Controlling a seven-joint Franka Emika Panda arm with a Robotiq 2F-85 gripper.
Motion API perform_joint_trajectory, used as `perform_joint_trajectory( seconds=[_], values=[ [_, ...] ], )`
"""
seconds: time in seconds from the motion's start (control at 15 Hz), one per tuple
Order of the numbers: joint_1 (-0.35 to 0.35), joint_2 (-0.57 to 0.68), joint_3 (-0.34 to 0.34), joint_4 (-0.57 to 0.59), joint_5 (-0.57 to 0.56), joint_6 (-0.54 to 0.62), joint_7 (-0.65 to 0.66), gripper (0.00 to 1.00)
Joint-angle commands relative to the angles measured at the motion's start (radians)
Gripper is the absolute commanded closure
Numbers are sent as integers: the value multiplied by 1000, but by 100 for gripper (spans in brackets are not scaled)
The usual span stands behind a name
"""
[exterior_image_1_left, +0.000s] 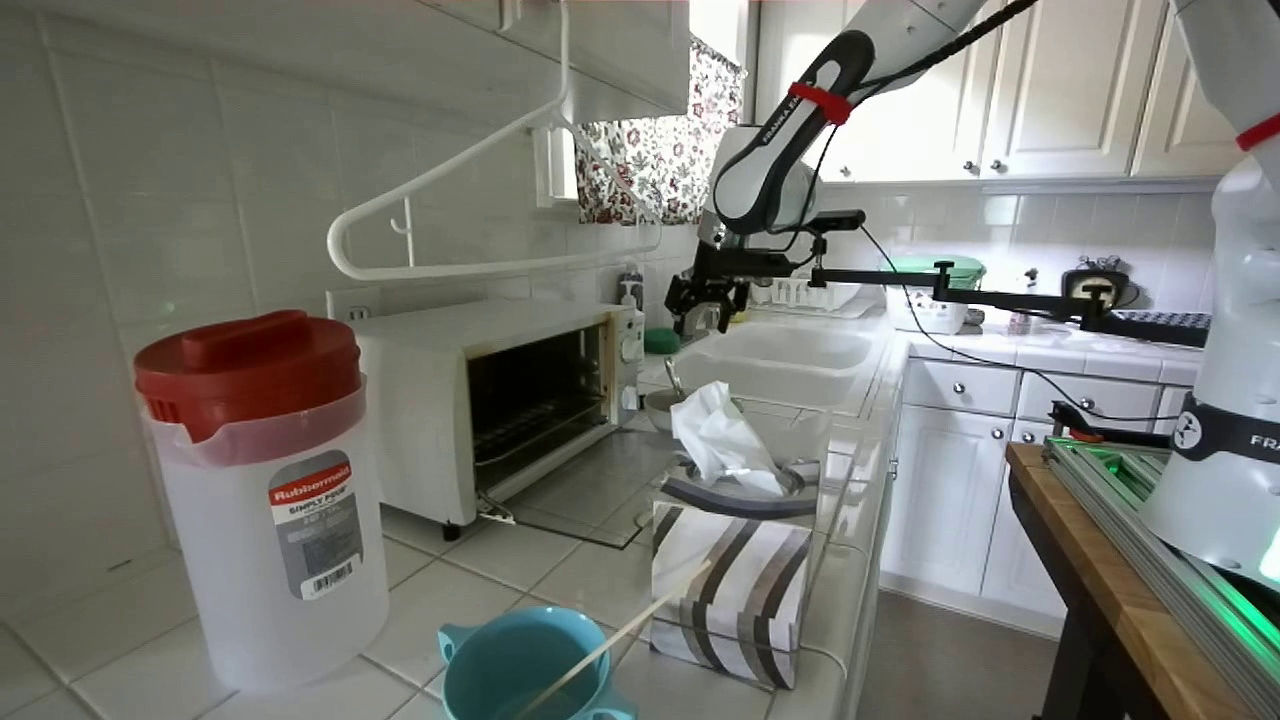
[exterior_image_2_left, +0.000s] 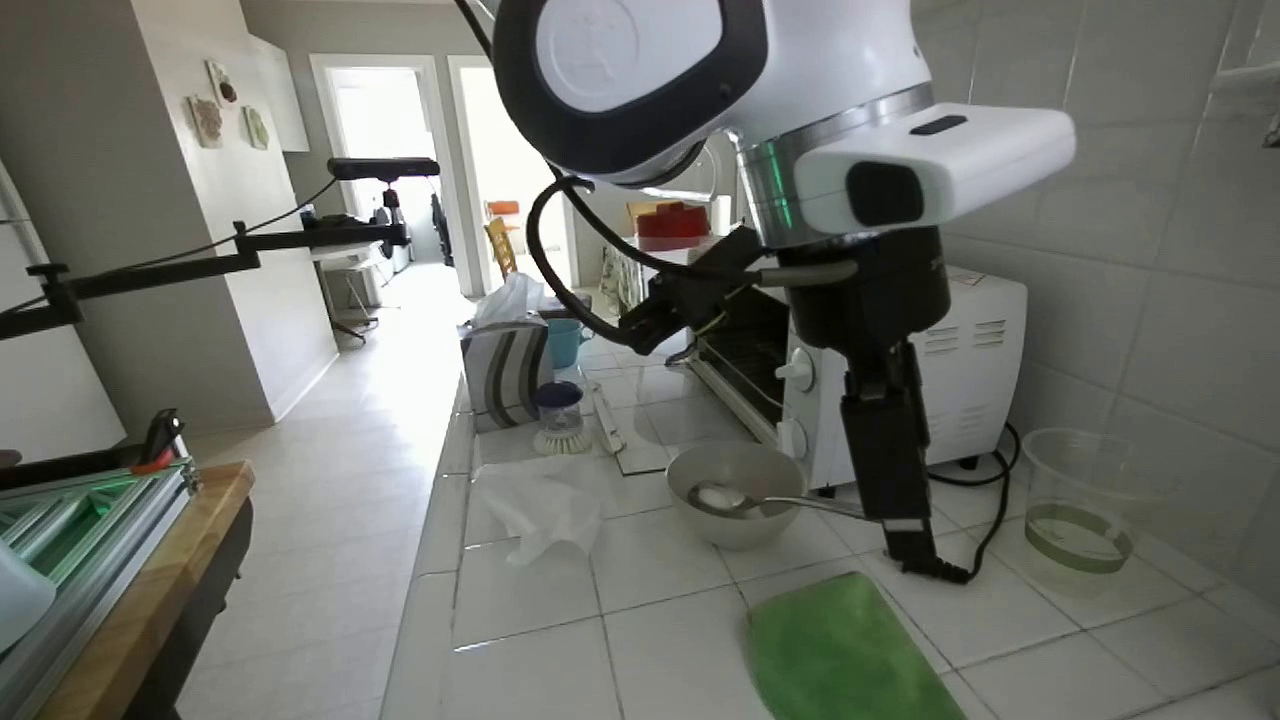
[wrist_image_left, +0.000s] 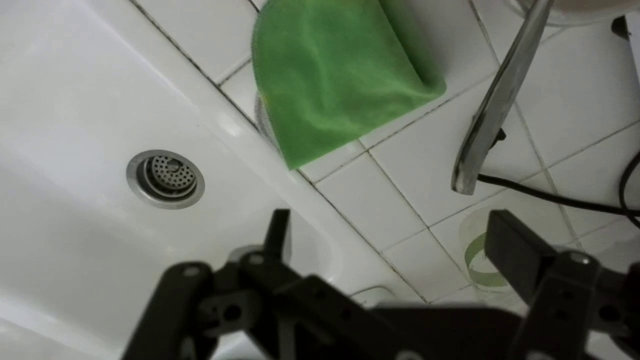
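Note:
My gripper (wrist_image_left: 390, 212) is open, with its black fingers wide apart and nothing between them. It also shows in both exterior views (exterior_image_1_left: 708, 310) (exterior_image_2_left: 905, 535), above the counter and sink edge. A folded green cloth (wrist_image_left: 340, 80) lies on the white tiles beside the sink (wrist_image_left: 225, 125). A metal spoon (wrist_image_left: 492, 107) rests in a pale bowl (exterior_image_2_left: 735, 535), its handle sticking out over the rim towards the gripper. A clear plastic cup (wrist_image_left: 485, 280) with a green band stands on the tiles, partly hidden behind one finger in the wrist view.
A white toaster oven (exterior_image_1_left: 415, 400) with its door down stands against the wall. A striped tissue box (exterior_image_1_left: 735, 580), a red-lidded pitcher (exterior_image_1_left: 280, 550) and a blue cup (exterior_image_1_left: 520, 650) with a stick stand further along. A brush (exterior_image_2_left: 560, 415) and crumpled white tissue (exterior_image_2_left: 545, 505) lie near the bowl.

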Motion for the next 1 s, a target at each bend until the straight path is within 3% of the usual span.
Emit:
perform_joint_trajectory(
  seconds=[0.0, 0.47, 0.93],
  values=[
    [-1, 67, 12, 77, 47, -12, 36, 0],
    [-13, 122, 57, 158, 134, -31, 42, 0],
    [-1, 152, 64, 172, 136, -81, 53, 0]
  ],
)
